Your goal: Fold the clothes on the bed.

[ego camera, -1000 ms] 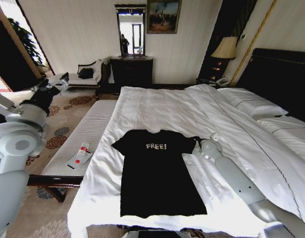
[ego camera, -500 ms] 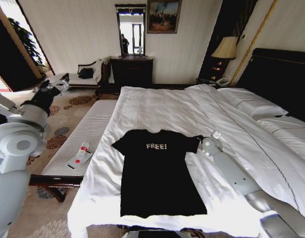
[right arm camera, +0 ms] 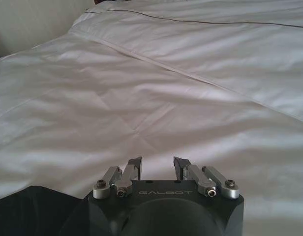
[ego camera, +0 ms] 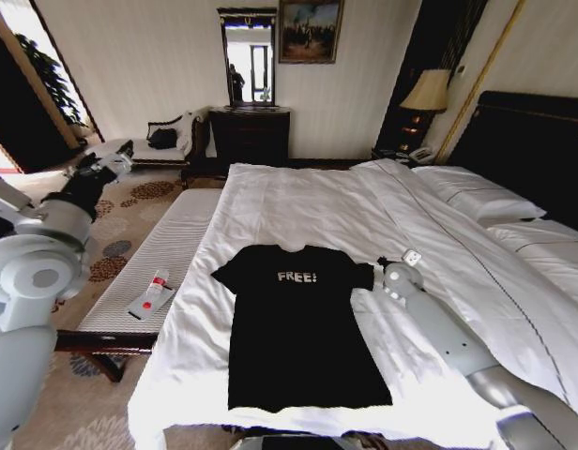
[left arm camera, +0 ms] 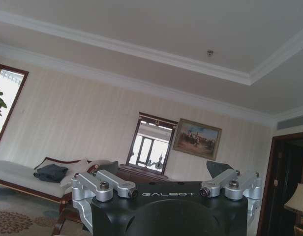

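T-shirt, black, lettered "FREE!": lay spread flat and face up at the near foot of the bed, hem toward the robot, sleeves out, unfolded; a fair layout for a first fold. Right tool: rested low at the shirt's right sleeve tip, fingers narrowly parted above white sheet, nothing between them, dark cloth just beside its body; judged to have just let go of that sleeve. Striped bench: stood beside the bed on the robot's left, carrying a small red-and-white item. Left tool: raised well clear beyond that bench, spread wide, empty, apparently parked.
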